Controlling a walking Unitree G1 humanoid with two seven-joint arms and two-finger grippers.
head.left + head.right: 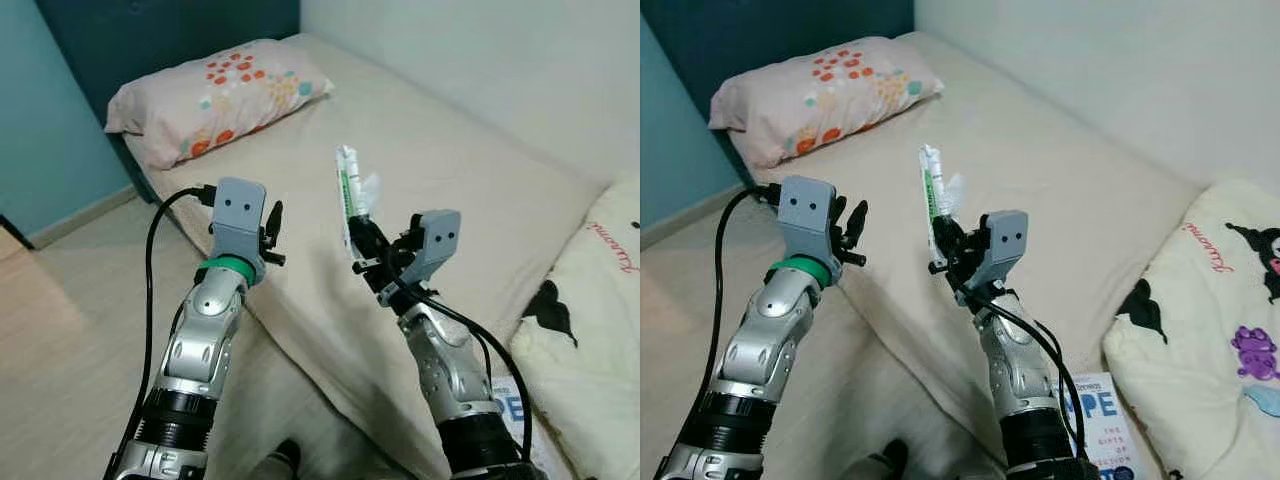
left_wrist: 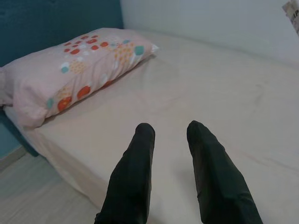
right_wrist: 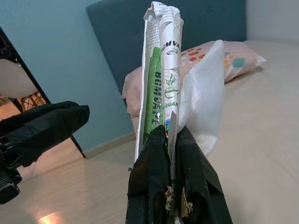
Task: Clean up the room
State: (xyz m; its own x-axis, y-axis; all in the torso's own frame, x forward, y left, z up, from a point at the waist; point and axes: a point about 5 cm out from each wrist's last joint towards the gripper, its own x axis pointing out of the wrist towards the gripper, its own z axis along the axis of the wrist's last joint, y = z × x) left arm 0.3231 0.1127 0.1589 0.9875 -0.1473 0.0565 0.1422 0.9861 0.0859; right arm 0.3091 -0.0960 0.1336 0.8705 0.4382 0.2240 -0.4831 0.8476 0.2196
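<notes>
**Over the bed edge: right hand holds up a wrapper, left hand spread**

Nearest the camera, two silver arms rise from the bottom of the head views. Beside the right arm's base, a book [image 1: 1095, 420] with large blue letters on its cover lies at the bed's near corner, next to a cream blanket [image 1: 1210, 330] printed with cartoon figures, bunched at the right.

Slightly farther on, the right hand [image 3: 170, 140] has its two black fingers pressed together on the lower end of a crumpled white and green wrapper [image 1: 350, 190]. It holds the wrapper upright in the air above the bed, with a scrap of white plastic film alongside it.

To the left, the left hand [image 2: 170, 135] hovers over the near edge of the bed, fingers spread apart with nothing between them.

Beyond both hands stretches the bed [image 1: 470, 180], covered in a plain beige sheet. At its far end a pink pillow [image 1: 215, 95] with orange and teal spots rests against a dark blue headboard [image 1: 150, 35]. Pale wooden floor [image 1: 70, 300] runs along the bed's left side.
</notes>
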